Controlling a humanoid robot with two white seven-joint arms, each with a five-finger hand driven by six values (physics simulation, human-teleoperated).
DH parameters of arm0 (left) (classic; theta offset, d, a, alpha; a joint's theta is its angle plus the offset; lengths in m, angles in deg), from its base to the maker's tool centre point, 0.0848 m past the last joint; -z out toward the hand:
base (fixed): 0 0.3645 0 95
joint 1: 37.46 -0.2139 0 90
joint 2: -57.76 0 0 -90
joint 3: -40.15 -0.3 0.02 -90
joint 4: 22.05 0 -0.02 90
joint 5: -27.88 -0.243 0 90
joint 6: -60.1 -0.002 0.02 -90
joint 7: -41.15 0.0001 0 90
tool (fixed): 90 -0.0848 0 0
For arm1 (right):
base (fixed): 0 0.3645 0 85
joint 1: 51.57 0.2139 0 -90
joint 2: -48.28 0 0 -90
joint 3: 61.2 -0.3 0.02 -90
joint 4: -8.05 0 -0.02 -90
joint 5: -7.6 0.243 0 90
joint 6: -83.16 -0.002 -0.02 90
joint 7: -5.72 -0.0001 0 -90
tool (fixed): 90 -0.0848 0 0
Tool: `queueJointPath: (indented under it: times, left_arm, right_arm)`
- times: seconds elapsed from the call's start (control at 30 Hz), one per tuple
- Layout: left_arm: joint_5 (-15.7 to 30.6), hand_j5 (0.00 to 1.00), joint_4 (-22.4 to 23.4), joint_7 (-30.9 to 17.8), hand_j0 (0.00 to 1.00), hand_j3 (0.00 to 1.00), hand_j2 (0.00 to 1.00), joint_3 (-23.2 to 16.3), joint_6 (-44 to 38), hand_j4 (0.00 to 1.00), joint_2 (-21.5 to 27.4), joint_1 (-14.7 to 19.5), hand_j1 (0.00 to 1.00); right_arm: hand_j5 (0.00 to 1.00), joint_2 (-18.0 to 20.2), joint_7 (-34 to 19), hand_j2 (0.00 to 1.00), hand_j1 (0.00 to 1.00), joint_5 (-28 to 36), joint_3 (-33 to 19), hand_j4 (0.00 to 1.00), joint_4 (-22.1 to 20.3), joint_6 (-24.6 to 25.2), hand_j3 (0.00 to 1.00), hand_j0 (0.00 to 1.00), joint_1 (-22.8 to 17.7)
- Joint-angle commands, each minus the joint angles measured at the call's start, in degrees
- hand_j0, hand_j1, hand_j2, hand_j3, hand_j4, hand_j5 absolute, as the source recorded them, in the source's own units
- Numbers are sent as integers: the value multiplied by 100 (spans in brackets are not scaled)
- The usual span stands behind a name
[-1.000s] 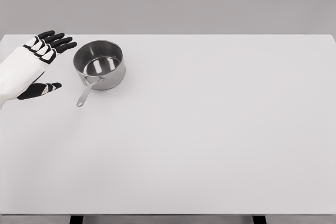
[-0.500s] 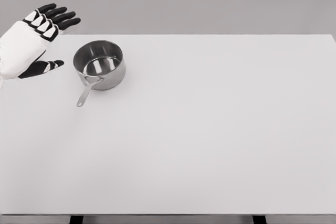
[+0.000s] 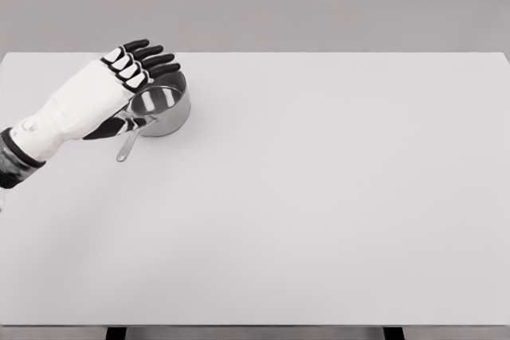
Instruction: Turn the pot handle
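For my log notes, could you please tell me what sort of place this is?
Probably a bare simulated test bench, not a real kitchen: a plain white table against a blank grey wall, holding only a shiny steel saucepan, with the robot's white left hand over it.

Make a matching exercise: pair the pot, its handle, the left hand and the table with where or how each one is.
1 pot
2 handle
3 left hand
4 table

a white, spans the view
b fingers spread, over the pot's left rim
c points toward the near left
d stands far left on the table

Pairs: 1-d, 2-c, 3-b, 4-a
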Motion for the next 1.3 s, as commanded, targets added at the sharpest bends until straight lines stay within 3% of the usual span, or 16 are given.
queueJointPath:
  times: [0.0,0.17,0.23,0.4,0.7,1.27]
  left_arm:
    - [-30,100,4,37,100,100,100,-134,-1,100,-68,9,100]
    - [-426,100,5,213,100,100,100,-662,-1,100,-340,237,100]
    - [-443,100,13,213,100,100,100,-662,-1,100,-341,220,100]
    - [-1058,100,48,231,100,100,100,-741,-1,100,-534,185,100]
    - [-1762,100,804,248,100,100,100,-706,-1,100,-1079,237,100]
    - [-2016,100,1253,292,100,100,100,-556,-1,100,-1193,387,100]
  right_arm:
    - [100,0,0,100,100,4,0,100,0,-1,100,100,0]
    - [100,0,0,100,100,4,0,100,0,-1,100,100,0]
    - [100,0,0,100,100,4,0,100,0,-1,100,100,0]
    - [100,0,0,100,100,4,0,100,0,-1,100,100,0]
    - [100,0,0,100,100,4,0,100,0,-1,100,100,0]
    - [100,0,0,100,100,4,0,100,0,-1,100,100,0]
